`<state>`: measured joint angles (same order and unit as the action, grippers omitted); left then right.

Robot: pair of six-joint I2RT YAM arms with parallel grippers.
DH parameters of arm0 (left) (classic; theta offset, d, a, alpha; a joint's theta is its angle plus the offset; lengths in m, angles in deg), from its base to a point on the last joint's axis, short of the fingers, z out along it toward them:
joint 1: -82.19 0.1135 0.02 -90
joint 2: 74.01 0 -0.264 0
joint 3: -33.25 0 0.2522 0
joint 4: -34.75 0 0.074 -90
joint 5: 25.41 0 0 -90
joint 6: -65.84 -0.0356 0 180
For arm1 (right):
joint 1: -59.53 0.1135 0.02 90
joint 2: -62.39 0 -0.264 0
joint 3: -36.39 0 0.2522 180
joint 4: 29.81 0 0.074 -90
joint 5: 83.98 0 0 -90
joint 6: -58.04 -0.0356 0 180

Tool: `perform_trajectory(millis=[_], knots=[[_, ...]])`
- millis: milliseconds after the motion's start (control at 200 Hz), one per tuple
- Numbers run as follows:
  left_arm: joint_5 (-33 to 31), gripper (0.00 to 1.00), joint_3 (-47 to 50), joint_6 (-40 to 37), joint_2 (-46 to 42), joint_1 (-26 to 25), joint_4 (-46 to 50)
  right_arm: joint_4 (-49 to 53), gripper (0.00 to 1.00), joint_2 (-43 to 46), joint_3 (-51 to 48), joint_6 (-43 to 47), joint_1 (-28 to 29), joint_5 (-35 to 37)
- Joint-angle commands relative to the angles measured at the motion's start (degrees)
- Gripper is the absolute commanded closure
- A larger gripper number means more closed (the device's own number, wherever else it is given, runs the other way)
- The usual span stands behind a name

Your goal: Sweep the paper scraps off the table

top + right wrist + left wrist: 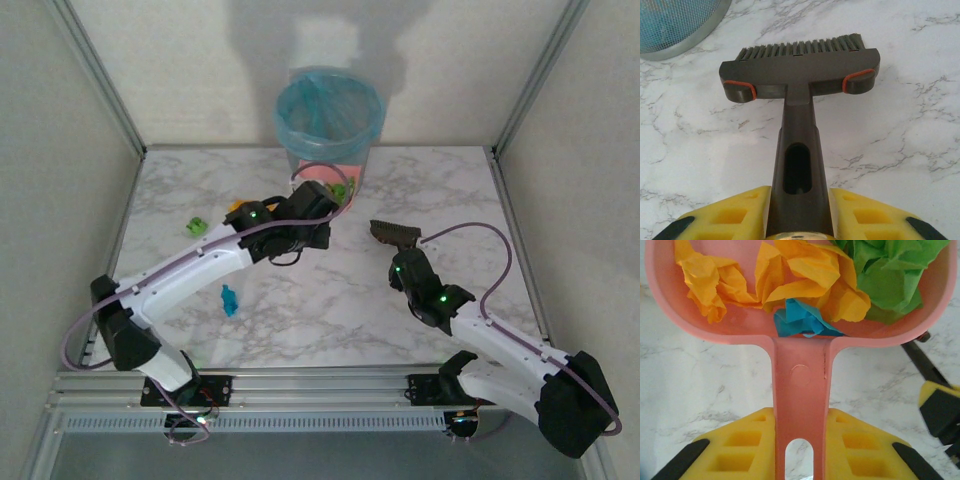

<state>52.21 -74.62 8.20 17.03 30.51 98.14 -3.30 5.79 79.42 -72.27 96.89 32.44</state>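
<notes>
My left gripper (303,218) is shut on the handle of the pink dustpan (801,390), whose pan is raised close to the bin. The pan holds crumpled paper scraps: orange (795,275), green (890,275) and one blue (802,320). Scraps lie on the marble table (300,320): a green scrap (197,227) left of the left arm, orange paper just behind that arm and a blue scrap (230,299) nearer the front. My right gripper (405,262) is shut on the handle of the dark-bristled brush (800,75), which is held over bare table right of centre.
The round bin (329,110) with a blue liner stands at the back centre, just behind the dustpan; its mesh wall (675,20) is at the upper left of the right wrist view. Aluminium rails frame the table, and walls close in on both sides.
</notes>
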Motion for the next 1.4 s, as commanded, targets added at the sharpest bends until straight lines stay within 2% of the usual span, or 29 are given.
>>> perform_trajectory(millis=[0, 170, 395, 491, 691, 981, 1101, 1297, 1397], knots=[[1.2, 1.0, -6.4, 0.3, 4.2, -0.4, 3.9, -1.9, 1.0, -0.4, -0.7, -0.6, -0.4, 2.0], [2.0, 1.0, -17.9, -0.5, 10.5, -0.3, 6.8, -1.8, 1.0, -1.2, -0.5, -0.4, -0.4, 1.9], [1.7, 1.0, -38.3, -0.1, 21.5, 0.4, 14.1, -1.6, 1.0, -1.1, -0.4, 0.0, -0.3, 2.2], [4.2, 1.0, -42.9, -0.4, 24.4, 1.6, 14.4, -1.3, 1.0, -0.7, -0.4, -0.1, -0.3, 2.4], [9.7, 1.0, -44.7, 0.3, 25.9, 6.0, 10.3, -1.1, 1.0, 0.8, -0.8, 0.2, -0.3, 2.9], [17.5, 1.0, -44.7, 1.4, 26.0, 9.8, 3.3, -0.7, 1.0, 1.2, -0.5, 0.6, -0.3, 2.9], [22.5, 1.0, -44.6, 3.2, 26.3, 12.6, 0.8, -0.8, 1.0, 1.4, -0.5, 0.7, -0.3, 2.9], [34.3, 1.0, -41.8, 8.1, 25.8, 16.3, -8.3, -0.8, 1.0, 0.8, -0.2, 1.1, -0.3, 2.7], [37.6, 1.0, -40.5, 11.7, 25.6, 18.4, -12.1, -0.7, 1.0, 0.2, 0.1, 1.3, -0.3, 2.6]])
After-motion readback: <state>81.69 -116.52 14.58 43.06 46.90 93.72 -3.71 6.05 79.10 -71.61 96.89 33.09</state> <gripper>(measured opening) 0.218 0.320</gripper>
